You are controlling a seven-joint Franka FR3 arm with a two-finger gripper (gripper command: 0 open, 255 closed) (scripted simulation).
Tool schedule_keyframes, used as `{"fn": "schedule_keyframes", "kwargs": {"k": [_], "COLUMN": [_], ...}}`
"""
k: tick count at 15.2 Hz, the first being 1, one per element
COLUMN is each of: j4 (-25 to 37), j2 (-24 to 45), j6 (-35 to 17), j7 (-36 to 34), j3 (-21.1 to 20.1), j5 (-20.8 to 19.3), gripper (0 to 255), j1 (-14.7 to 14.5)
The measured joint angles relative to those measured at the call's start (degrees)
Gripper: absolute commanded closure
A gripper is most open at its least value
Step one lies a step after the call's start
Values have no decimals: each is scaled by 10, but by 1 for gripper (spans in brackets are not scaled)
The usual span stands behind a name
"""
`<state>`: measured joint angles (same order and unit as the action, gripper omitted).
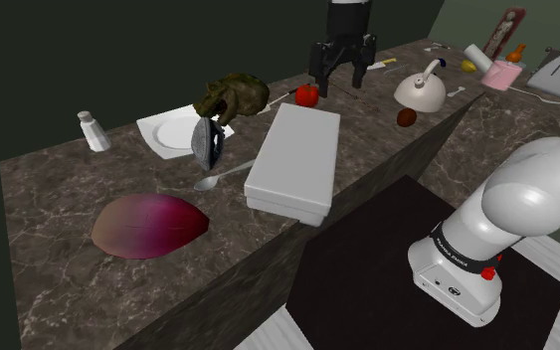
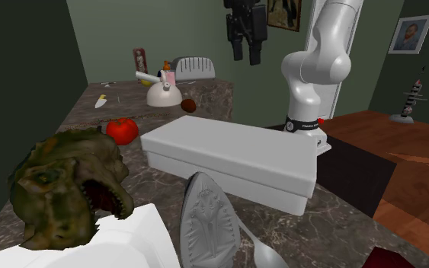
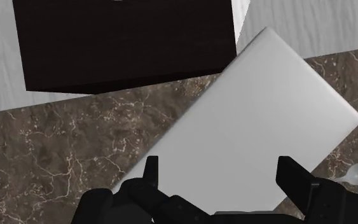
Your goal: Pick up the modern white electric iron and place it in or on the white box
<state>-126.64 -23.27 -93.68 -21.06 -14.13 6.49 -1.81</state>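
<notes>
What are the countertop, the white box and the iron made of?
Counter: looks like polished dark stone, perhaps marble, judging by its pale veins. Box: plain matte white with no texture, so its material cannot be told. Iron: grey soleplate with a dull sheen, likely metal; the rest of it is unclear.

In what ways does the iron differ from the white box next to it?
The grey electric iron stands upright on its heel; the white rectangular box lies flat. The iron is dark grey and tapered; the box is plain white with straight edges. The box is clearly larger than the iron. Both rest on the dark marbled counter.
</notes>
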Motion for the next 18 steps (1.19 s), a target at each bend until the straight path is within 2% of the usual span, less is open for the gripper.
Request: {"fn": "schedule_keyframes", "kwargs": {"k": [11,18], "j4": [188,360], "j2": [239,409], "j6": [-30,-23], "j7": [-149,-237], "j3": [-54,-67], "j5": [38,38], "gripper": [0,0], "j1": [-17,-47]}}
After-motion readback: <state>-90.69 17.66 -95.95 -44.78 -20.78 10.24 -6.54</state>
